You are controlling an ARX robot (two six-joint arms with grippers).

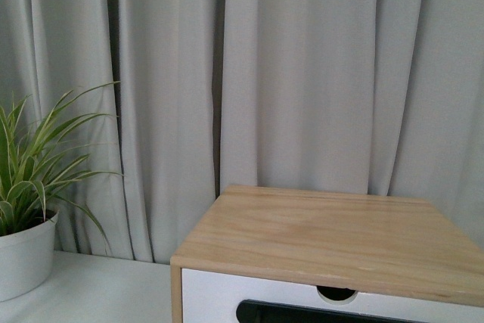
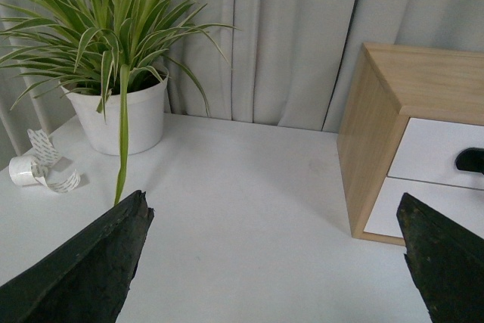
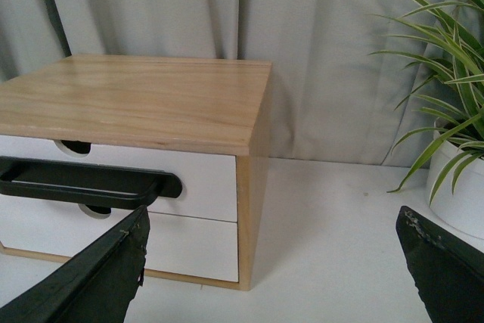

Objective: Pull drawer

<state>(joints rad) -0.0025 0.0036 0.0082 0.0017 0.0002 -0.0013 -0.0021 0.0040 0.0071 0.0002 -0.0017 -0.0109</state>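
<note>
Drawer (image 3: 204, 179) sat shut, top slot of wood cabinet (image 3: 151, 100), on white tabletop (image 3: 325, 217). L tool (image 2: 272, 200) & R tool (image 3: 272, 213) gaped wide, empty, not touching it.

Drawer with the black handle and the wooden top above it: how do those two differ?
The drawer has a plain white front; the cabinet top is light wood with visible grain. The drawer front stands upright; the cabinet top lies flat. The drawer carries a black handle and a semicircular notch; the cabinet top has neither. Both are flat panels meeting along the front edge.
</note>
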